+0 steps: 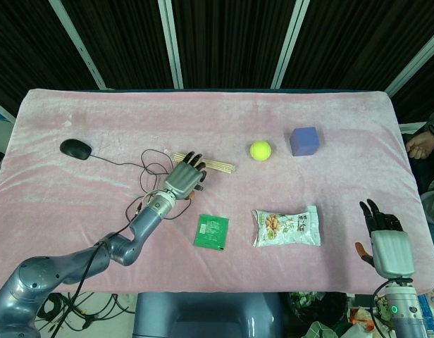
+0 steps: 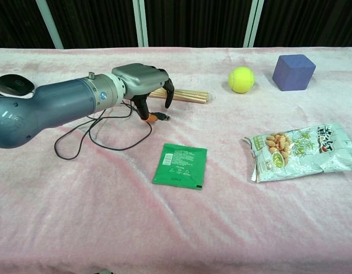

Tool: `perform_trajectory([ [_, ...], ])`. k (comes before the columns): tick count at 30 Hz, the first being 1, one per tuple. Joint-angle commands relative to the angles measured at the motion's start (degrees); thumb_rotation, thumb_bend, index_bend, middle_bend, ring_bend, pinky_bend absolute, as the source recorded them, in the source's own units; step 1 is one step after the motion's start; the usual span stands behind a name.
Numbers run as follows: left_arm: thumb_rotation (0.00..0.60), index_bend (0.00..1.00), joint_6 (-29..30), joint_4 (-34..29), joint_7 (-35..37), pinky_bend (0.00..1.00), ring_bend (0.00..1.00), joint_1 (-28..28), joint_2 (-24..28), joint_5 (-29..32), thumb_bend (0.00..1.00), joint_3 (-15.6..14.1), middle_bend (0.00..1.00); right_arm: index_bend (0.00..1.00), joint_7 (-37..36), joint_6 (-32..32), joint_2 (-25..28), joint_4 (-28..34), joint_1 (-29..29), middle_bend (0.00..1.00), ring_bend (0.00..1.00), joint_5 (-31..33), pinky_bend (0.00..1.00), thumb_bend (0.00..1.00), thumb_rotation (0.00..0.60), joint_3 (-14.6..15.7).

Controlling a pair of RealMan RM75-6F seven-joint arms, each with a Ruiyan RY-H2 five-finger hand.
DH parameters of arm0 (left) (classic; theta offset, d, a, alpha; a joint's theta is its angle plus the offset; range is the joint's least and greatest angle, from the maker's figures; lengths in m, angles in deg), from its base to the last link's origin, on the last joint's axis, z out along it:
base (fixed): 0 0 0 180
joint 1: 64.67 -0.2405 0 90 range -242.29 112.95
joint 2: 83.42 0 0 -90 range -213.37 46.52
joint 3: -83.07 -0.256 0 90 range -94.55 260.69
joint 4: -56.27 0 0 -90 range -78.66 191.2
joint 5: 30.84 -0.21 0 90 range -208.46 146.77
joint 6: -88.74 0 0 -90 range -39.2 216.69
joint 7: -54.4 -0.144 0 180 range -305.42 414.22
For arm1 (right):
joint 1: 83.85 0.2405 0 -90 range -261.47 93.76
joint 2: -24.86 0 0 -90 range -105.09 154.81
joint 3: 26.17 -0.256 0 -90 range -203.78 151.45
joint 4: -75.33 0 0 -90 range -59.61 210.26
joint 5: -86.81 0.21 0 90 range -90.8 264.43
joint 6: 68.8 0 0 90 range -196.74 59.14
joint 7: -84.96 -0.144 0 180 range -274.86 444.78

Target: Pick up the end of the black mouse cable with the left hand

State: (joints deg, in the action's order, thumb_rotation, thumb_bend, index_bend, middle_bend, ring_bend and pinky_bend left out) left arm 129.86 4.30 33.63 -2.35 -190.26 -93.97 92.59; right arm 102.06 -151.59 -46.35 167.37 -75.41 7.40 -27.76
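At lower right of the head view the right hand [image 1: 390,251] hangs with fingers apart, holding nothing. Mid-left, the left hand [image 2: 143,81] arches fingers spread over the thin black mouse cable [image 2: 102,136], its metal-tipped cable end [image 2: 162,117] just beside the thumb, loops trailing toward the black mouse [image 1: 76,148] at far left.

My left hand [image 1: 183,179] reaches palm down over the looped black cable [image 1: 148,167] beside the wooden sticks [image 1: 215,165]. The black mouse [image 1: 75,148] sits well apart on the pink cloth [image 1: 97,211]. My right hand [image 1: 387,246] hovers over the table's near right corner, fingers apart.
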Motion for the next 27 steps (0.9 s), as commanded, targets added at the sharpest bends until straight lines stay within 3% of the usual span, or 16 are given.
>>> perform_trajectory([
  [1, 0.600, 0.45, -0.2, 1.3, -0.2, 0.06, 0.00, 0.2, -1.0, -0.6, 0.30, -0.2, 0.22, 0.00, -0.2, 0.0, 0.1, 0.0, -0.1, 0.06, 0.23, -0.1, 0.21, 0.18, 0.600, -0.1],
  [27, 0.600, 0.52, -1.4, 6.3, -0.7, 0.06, 0.00, 0.6, -4.2, -0.6, 0.33, 1.5, 0.24, 0.00, -0.7, 0.8, 0.4, 0.2, -0.5, 0.06, 0.23, -0.5, 0.21, 0.18, 0.600, -0.8],
])
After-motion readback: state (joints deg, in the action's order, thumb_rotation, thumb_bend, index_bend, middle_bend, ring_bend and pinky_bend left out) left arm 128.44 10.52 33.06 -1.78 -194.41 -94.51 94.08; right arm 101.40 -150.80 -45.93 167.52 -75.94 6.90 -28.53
